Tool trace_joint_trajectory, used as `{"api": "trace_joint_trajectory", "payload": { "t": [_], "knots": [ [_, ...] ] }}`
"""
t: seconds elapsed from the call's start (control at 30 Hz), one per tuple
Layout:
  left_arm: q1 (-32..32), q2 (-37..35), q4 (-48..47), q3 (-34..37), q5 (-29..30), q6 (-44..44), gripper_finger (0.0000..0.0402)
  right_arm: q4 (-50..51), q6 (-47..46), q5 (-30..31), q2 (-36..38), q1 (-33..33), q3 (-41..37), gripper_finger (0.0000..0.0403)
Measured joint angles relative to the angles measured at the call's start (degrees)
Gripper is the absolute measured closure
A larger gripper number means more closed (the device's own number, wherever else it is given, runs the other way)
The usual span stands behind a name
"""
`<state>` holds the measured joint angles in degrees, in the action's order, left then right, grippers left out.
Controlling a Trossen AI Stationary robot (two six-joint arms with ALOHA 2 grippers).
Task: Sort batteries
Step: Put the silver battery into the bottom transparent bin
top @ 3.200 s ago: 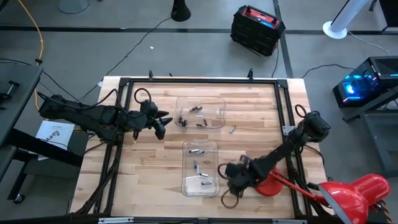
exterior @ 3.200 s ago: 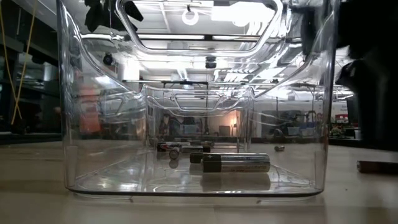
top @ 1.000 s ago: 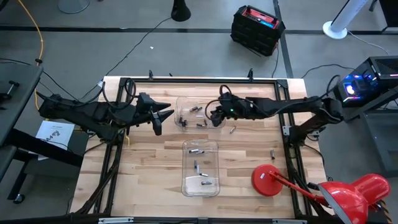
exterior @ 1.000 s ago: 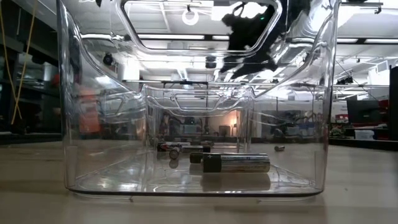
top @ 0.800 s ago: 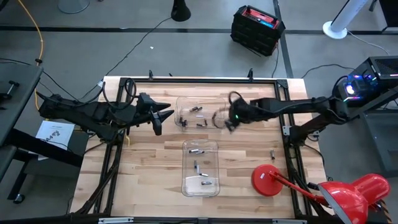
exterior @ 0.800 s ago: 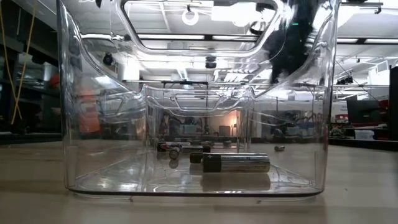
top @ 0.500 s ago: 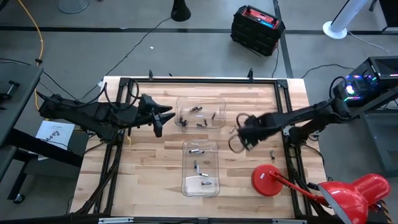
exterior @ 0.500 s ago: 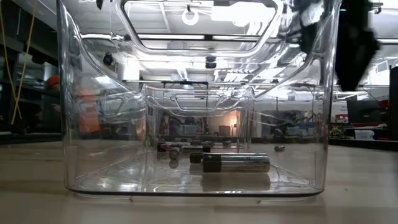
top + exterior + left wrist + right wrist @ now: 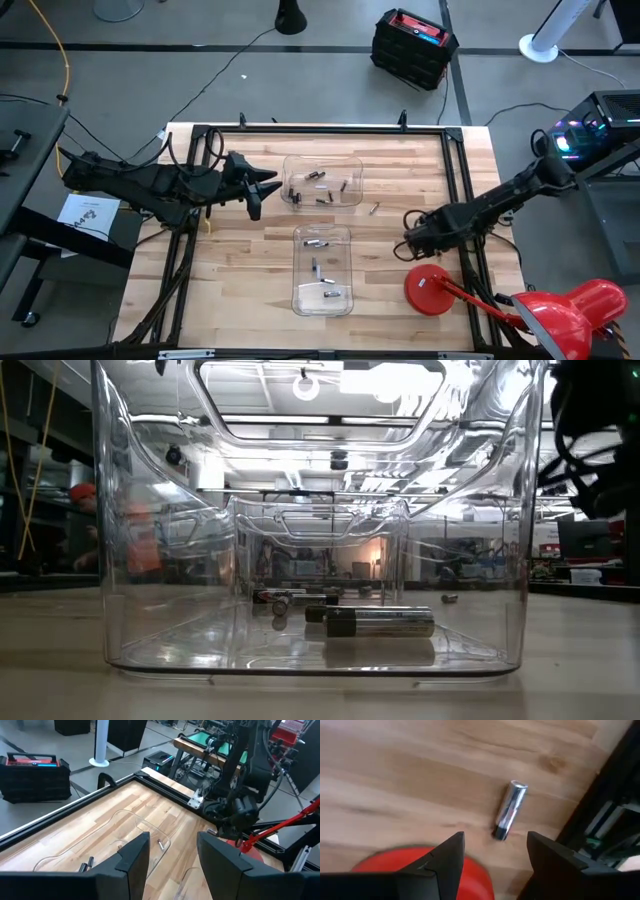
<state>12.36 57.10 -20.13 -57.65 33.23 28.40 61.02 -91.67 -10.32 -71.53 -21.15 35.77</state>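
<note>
My right gripper point(image 9: 492, 850) hovers, fingers wide and empty, over 1 loose battery point(image 9: 509, 810) on the worktop point(image 9: 240, 270) near the frame rail. Risk: a skewed descent rolls it away. My left gripper point(image 9: 262, 188) waits, fingers apart, empty.

Two bins point(image 9: 322, 180) point(image 9: 322, 270) mid-table, batteries point(image 9: 318, 188) inside both; loose battery point(image 9: 510, 810) beside right frame rail point(image 9: 465, 215).

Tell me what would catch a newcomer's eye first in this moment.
Two clear bins in mid-table, each holding a few batteries. The right tool, open, hovers over a loose battery by the table's right edge, beside a red disc. The left tool waits open, left of the far bin.
</note>
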Motion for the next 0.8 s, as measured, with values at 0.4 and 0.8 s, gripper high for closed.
{"api": "trace_joint_trajectory", "payload": {
  "t": [0.4, 0.8],
  "knots": [
    [0.0, 0.0, 0.1, 0.0, -0.1, 0.1, 0.0243, -15.9, -7.4, 0.9, 0.3, 0.1, -9.4, 0.0235],
    [-1.0, 0.0, 0.3, 0.0, 0.4, -0.1, 0.0243, -11.7, 1.8, 24.3, -0.1, 2.0, 7.1, 0.0384]
  ]
}}
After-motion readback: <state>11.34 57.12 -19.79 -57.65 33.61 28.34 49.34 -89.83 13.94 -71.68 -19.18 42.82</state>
